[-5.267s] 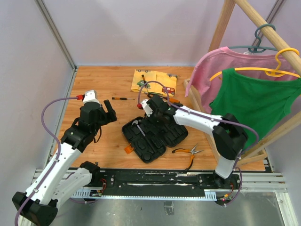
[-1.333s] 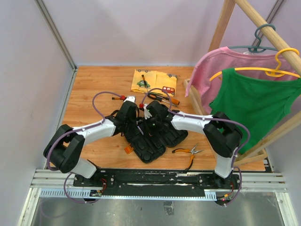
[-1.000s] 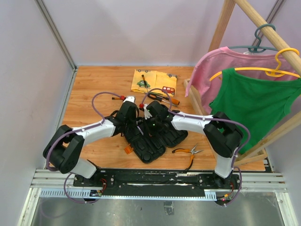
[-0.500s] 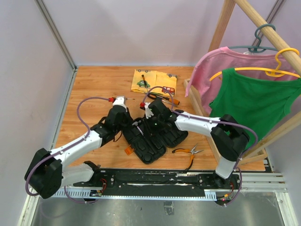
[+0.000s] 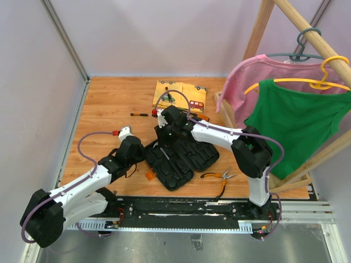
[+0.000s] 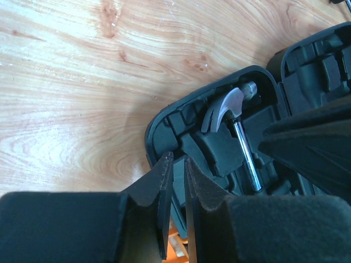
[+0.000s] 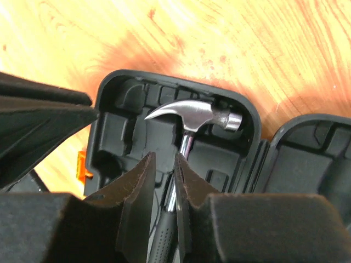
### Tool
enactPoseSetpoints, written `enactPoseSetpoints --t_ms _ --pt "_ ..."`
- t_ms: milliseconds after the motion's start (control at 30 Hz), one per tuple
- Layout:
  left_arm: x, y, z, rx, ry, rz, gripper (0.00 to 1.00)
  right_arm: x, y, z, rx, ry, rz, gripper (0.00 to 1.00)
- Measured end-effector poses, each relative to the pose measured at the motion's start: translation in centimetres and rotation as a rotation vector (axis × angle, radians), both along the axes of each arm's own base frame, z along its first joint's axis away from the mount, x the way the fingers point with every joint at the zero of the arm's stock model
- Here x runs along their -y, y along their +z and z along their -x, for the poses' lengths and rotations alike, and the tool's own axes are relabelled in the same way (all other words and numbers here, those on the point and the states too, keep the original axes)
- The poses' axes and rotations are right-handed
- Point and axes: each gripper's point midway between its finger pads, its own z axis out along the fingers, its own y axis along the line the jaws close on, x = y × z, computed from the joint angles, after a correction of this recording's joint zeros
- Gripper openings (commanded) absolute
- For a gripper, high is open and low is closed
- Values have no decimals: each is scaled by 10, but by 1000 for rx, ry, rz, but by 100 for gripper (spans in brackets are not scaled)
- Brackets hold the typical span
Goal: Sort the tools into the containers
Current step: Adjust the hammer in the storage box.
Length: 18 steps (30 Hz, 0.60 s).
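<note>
Nearest the arm bases, on the right: pliers with orange handles, flat on the worktop, just beside the case's near right corner.

Next back, mid-worktop: black plastic tool case, opened out flat in two rounded halves, moulded slots up, small orange latch on the near left edge.

At the case's left rim: left claw, fingers almost pressed together, a thin slit between, nothing in it.

Seated in the far end of the left half: hammer, bright steel head with a curved forked end, shiny shaft, dark grip.

Over that shaft: right claw, likewise parted by a narrow gap, pinching nothing.

Farther back: thin dark screwdriver left of the right arm, orange-and-black screwdrivers right of it.

Farthest: yellow cloth.
</note>
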Motion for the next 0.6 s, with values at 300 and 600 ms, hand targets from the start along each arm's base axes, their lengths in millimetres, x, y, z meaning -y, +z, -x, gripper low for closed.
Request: enactPoseSetpoints --t_ms 300,600 --pt "-2 -7 6 -21 17 17 18 -5 -29 -7 -32 3 63 21" --pt "-1 -12 7 -34 10 15 16 -13 -30 -14 -29 10 66 18"
